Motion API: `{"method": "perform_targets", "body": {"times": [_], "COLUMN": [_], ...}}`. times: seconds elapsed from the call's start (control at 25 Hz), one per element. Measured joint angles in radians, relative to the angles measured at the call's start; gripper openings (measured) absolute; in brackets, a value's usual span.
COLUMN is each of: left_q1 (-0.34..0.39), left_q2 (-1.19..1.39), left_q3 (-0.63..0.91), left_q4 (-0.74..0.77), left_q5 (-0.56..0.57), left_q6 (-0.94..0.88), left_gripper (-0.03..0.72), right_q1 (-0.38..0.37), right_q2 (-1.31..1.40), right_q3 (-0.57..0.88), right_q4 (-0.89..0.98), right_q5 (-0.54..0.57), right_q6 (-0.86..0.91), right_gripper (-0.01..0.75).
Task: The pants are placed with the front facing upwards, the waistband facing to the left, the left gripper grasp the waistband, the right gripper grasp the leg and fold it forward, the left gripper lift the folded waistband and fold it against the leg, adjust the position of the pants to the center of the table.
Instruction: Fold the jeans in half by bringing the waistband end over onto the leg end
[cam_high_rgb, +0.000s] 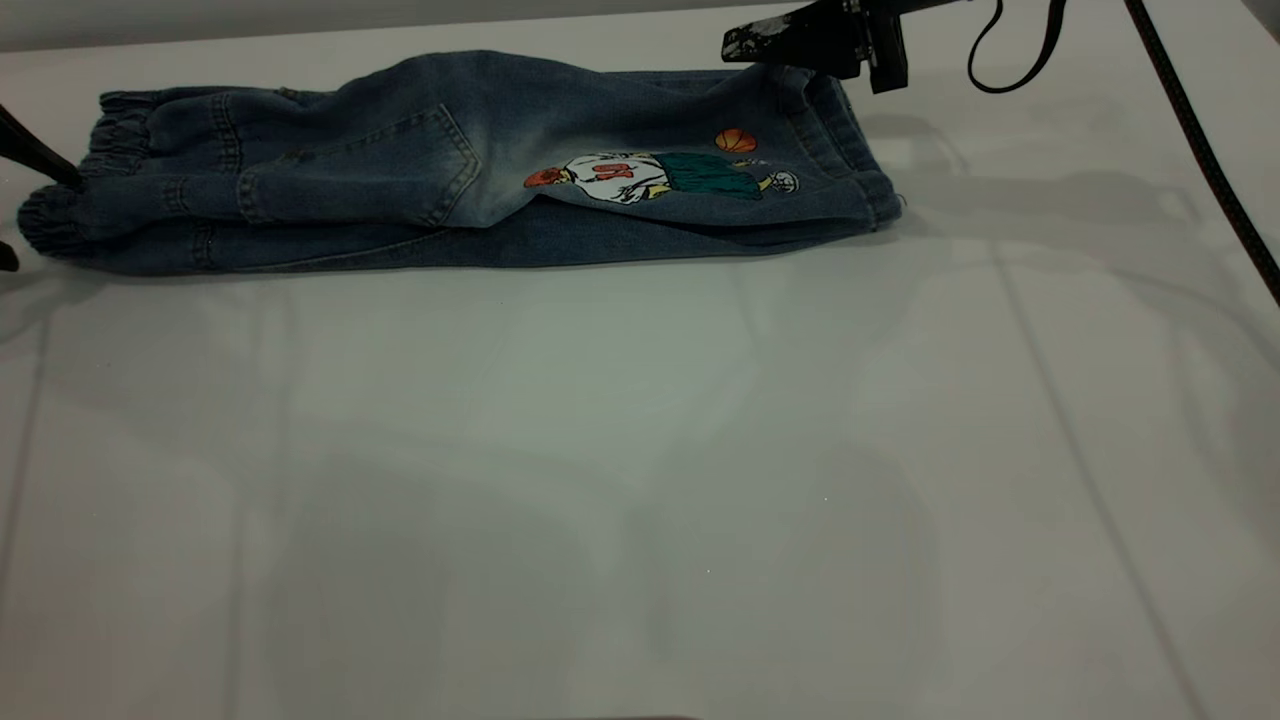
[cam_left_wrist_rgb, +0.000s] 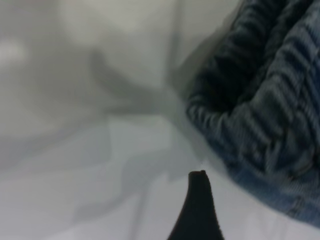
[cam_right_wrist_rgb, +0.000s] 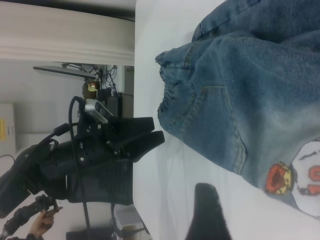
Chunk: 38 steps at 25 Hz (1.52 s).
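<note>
The blue denim pants lie folded lengthwise on the far part of the white table. The back faces up, showing the basketball cartoon on the leg. The ruched waistband points left. At the exterior view's left edge my left gripper is open, with its fingers apart around the waistband's end. In the left wrist view one finger hangs over bare table beside the crinkled waistband. My right gripper hovers open above the leg's hem and holds nothing. Its one visible finger is clear of the pants.
Black cables trail from the right arm down the table's right side. The right wrist view shows the left gripper and its arm beyond the waistband, with room clutter and a person's hand behind.
</note>
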Motion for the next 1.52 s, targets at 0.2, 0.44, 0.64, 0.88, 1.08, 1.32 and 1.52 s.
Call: {"method": "perform_targets", "body": {"times": [0.2, 0.44, 0.64, 0.88, 1.08, 1.32, 1.52], "left_q1": [-0.029, -0.04, -0.043, -0.044, -0.048, -0.087, -0.141], "left_q2": [0.036, 0.078, 0.094, 0.128, 0.132, 0.057, -0.068], "left_q3": [-0.006, -0.006, -0.006, -0.008, -0.008, -0.008, -0.008], "left_q4": [-0.072, -0.1, -0.16, -0.296, -0.304, -0.297, -0.294], "left_q5": [-0.043, -0.082, -0.105, -0.097, -0.098, -0.104, -0.086], "left_q6": [0.04, 0.059, 0.109, 0.198, 0.211, 0.25, 0.296], "left_gripper": [0.533, 0.531, 0.477, 0.38, 0.115, 0.074, 0.073], "right_q1": [0.0, 0.0, 0.0, 0.0, 0.022, 0.109, 0.202], "right_q2": [0.0, 0.0, 0.0, 0.0, 0.0, 0.0, 0.0], "right_q3": [-0.001, -0.001, -0.001, -0.001, -0.001, -0.071, -0.193], "right_q4": [0.0, -0.003, -0.004, -0.004, 0.009, -0.058, -0.265], "right_q5": [-0.003, -0.005, -0.01, -0.013, -0.015, -0.125, -0.293], "right_q6": [0.0, 0.0, 0.0, 0.0, 0.0, 0.038, 0.147], "right_gripper": [0.423, 0.423, 0.423, 0.423, 0.423, 0.423, 0.423]}}
